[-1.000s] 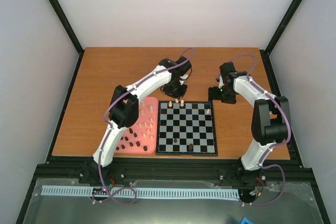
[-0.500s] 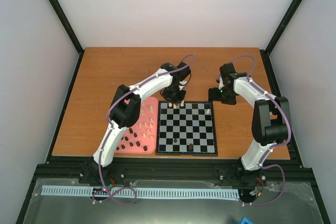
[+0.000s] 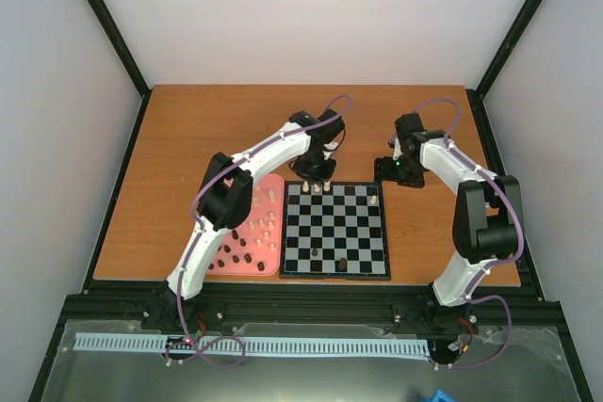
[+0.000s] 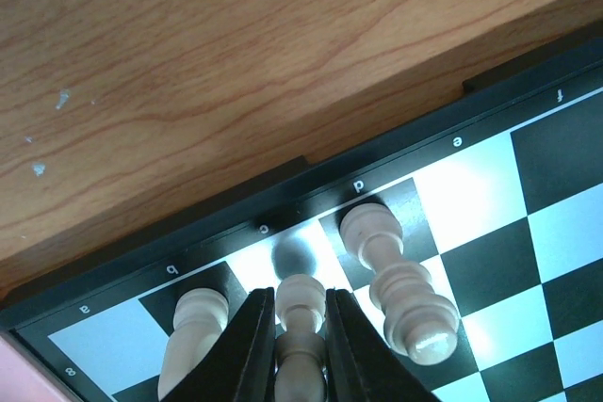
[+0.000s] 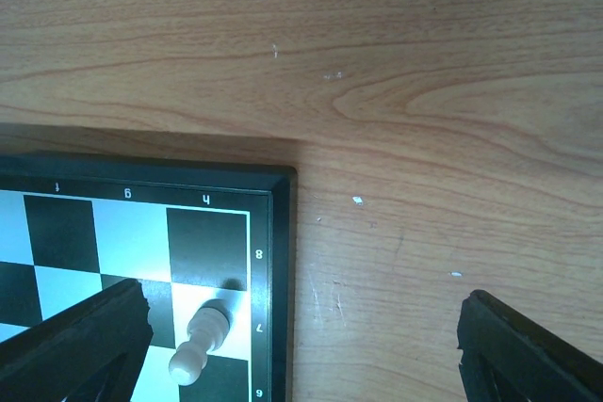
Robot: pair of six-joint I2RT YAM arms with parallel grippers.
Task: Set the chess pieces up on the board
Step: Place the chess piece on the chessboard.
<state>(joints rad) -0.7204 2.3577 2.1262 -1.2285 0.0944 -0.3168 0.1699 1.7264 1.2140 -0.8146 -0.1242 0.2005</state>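
Cream piece [image 4: 300, 336] in left gripper [image 4: 299, 300], seen wrist-side

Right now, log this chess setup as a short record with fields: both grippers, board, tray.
left gripper: shut on a cream piece, apparently hanging just above the c square in the far row of the board
right gripper: open, empty, near the board's far right corner
cream neighbours: one on b, one on d, both upright
others on board: lone cream piece near the right edge; two dark pieces in the two nearest rows
pink tray: left of the board, holding cream and dark pieces
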